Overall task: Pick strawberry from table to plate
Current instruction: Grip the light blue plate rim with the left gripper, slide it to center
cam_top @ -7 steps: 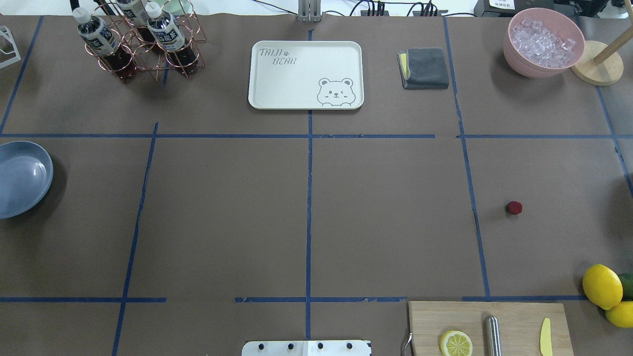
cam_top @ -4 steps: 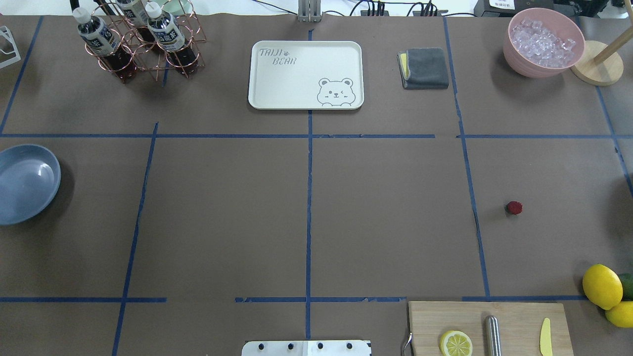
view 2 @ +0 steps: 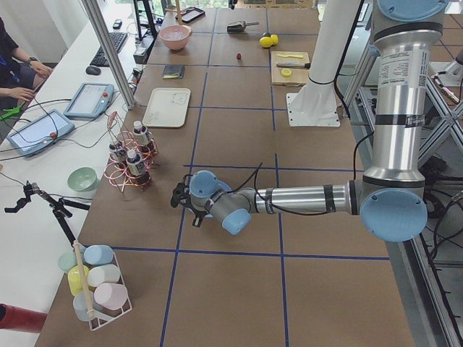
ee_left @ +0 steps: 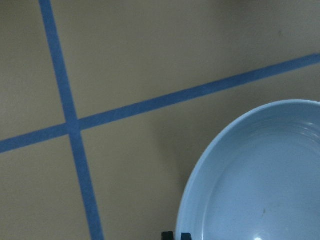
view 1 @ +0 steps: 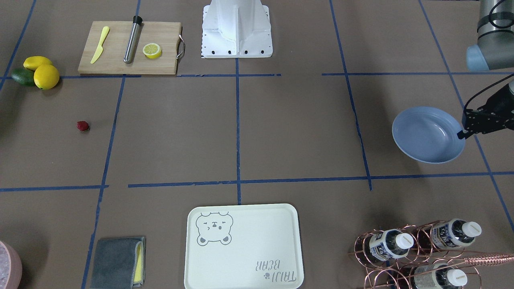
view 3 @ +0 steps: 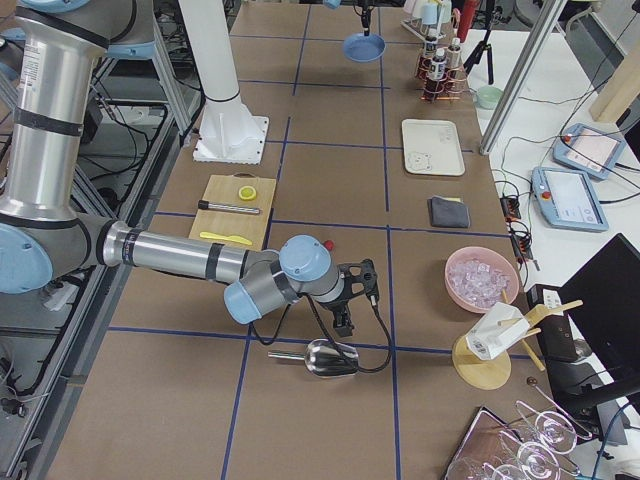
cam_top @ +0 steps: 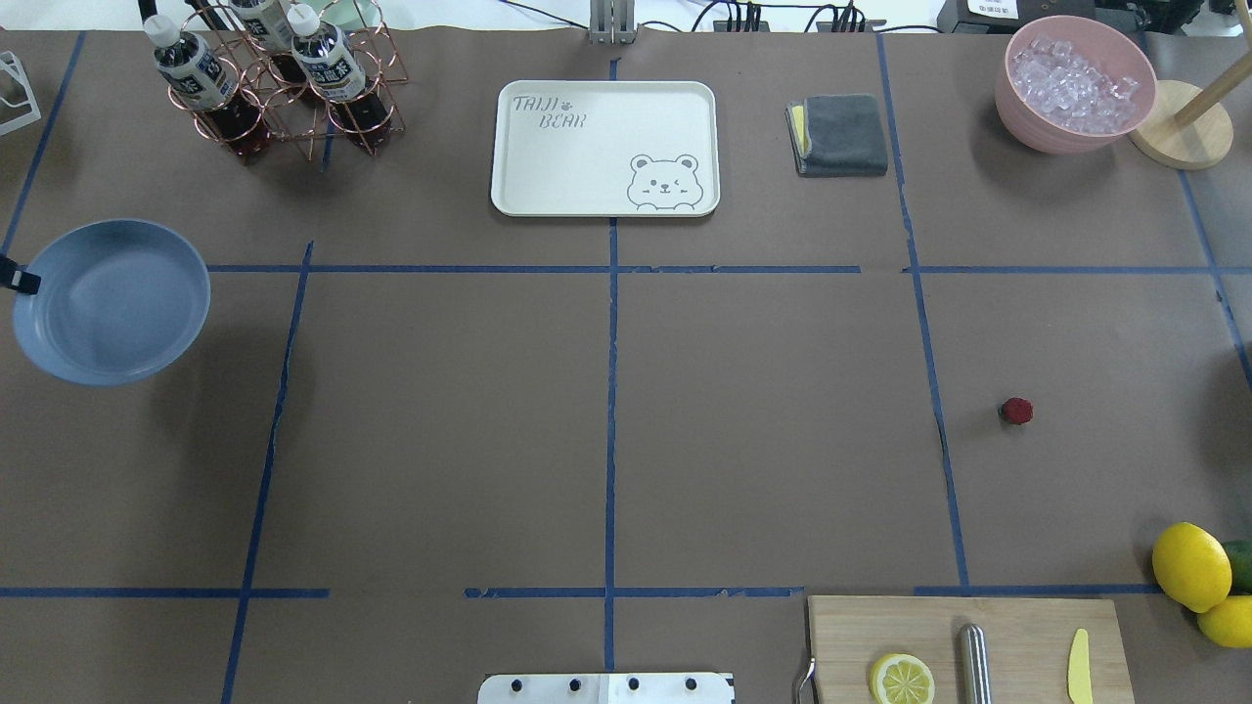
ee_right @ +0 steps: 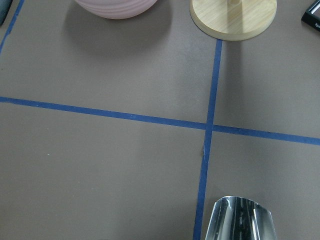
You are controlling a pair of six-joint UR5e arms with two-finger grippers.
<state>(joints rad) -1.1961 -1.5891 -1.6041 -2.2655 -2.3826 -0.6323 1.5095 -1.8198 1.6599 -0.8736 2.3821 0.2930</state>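
Observation:
The strawberry (cam_top: 1016, 412) is a small dark-red berry lying alone on the brown table (cam_top: 763, 440), right of centre; it also shows in the front view (view 1: 83, 126). The light-blue plate (cam_top: 111, 301) hangs above the table's left side and casts a shadow beneath it. My left gripper (view 1: 462, 133) is shut on the plate's (view 1: 427, 134) outer rim; only its black tip (cam_top: 15, 282) shows overhead. In the left wrist view the plate (ee_left: 260, 175) fills the lower right. My right gripper (view 3: 358, 295) hovers low, far right of the strawberry; it is open and empty.
A cream bear tray (cam_top: 604, 147), bottle rack (cam_top: 279, 83), grey cloth (cam_top: 839, 135) and pink ice bowl (cam_top: 1074, 83) line the far edge. The cutting board (cam_top: 968, 650) with a lemon half, and whole lemons (cam_top: 1191, 567), sit near right. A metal scoop (view 3: 325, 357) lies by my right gripper.
The plate has come up off the table's left edge and moved right and farther away, held by my left gripper. The strawberry has not moved.

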